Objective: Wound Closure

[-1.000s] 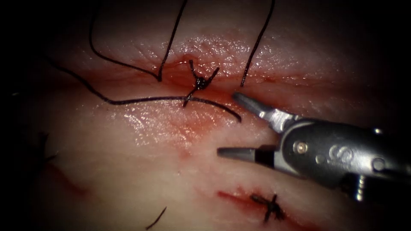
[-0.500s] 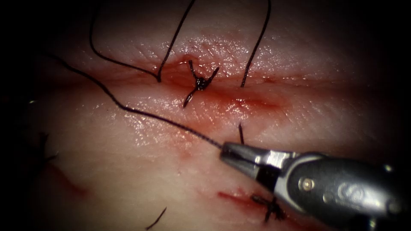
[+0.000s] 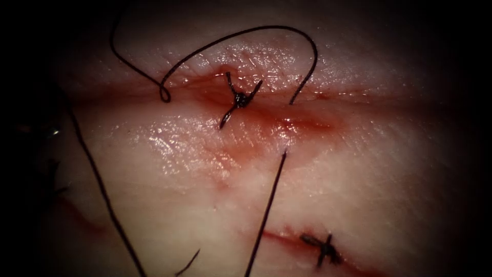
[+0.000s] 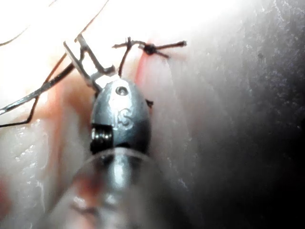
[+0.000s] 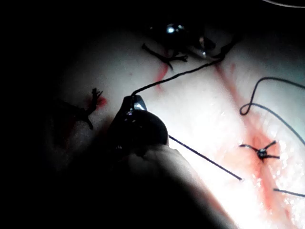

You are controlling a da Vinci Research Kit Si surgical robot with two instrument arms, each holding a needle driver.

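Note:
The tissue (image 3: 359, 169) has a red cut (image 3: 307, 123) running across, with one tied stitch (image 3: 238, 100) on it. The thread (image 3: 266, 205) leaves the tissue just below the cut and runs taut down out of the endoscope view. My right tool (image 5: 133, 98) is shut on this thread, away from the cut. More thread arches in a loop (image 3: 256, 32) above the cut. My left tool (image 4: 72, 40) is shut on what looks like the curved needle (image 4: 43, 88), which is held clear of the tissue.
A second tied stitch (image 3: 323, 249) sits on a lower red cut. A short cut end of thread (image 3: 187, 261) lies near the lower edge. Another strand (image 3: 102, 195) runs down the left side. Red fluid wets the tissue around the main cut.
The right tool closed on the thread near the cut and pulled it down out of the endoscope view. The strand across the cut is gone; the upper loop has drawn smaller.

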